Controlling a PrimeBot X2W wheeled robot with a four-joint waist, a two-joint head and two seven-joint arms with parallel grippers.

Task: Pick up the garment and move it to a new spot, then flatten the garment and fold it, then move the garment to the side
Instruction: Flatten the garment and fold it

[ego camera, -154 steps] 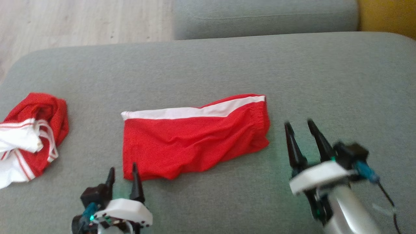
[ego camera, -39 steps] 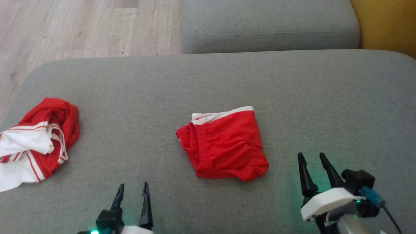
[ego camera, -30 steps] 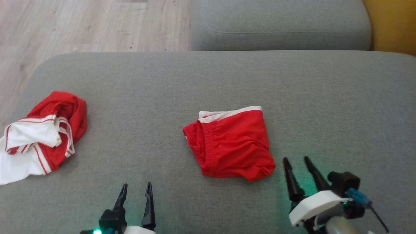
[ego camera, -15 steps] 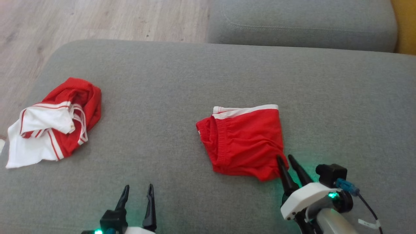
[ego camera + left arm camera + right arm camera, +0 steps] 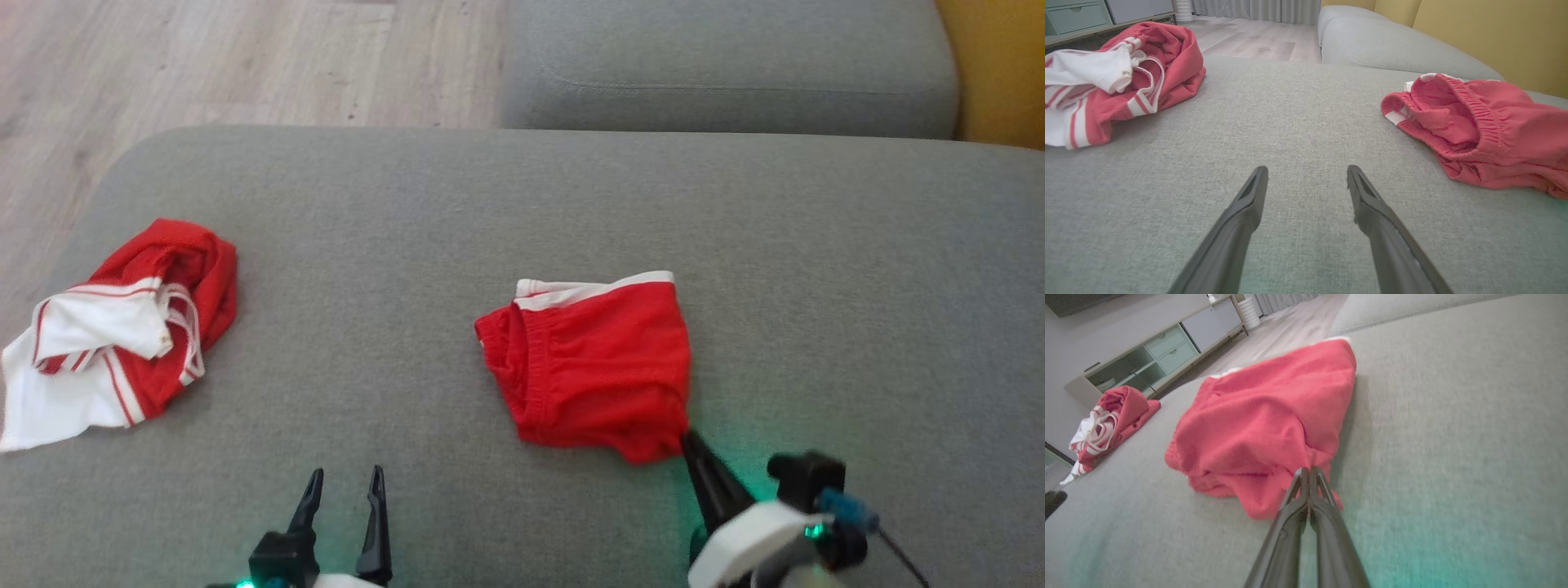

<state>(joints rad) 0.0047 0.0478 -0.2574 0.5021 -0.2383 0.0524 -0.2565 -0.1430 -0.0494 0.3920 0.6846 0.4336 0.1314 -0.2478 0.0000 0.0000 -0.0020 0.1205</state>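
A crumpled red-and-white jersey [image 5: 122, 327] lies near the left edge of a wide grey sofa cushion [image 5: 522, 204], its striped white part spilling toward the front. A second grey cushion [image 5: 727, 73] adjoins the far side. Pale wood floor [image 5: 204, 65] shows at the far left and a yellow panel [image 5: 996, 73] at the far right. A low cabinet [image 5: 1167, 351] with pale green drawers stands across the floor.

A grey sofa [image 5: 571, 196] sits on pale wood flooring [image 5: 245, 57], with a low drawer cabinet [image 5: 1167, 345] beyond.

left wrist view cuts off red shorts [image 5: 1478, 134] at right, striped garment [image 5: 1106, 81] at left
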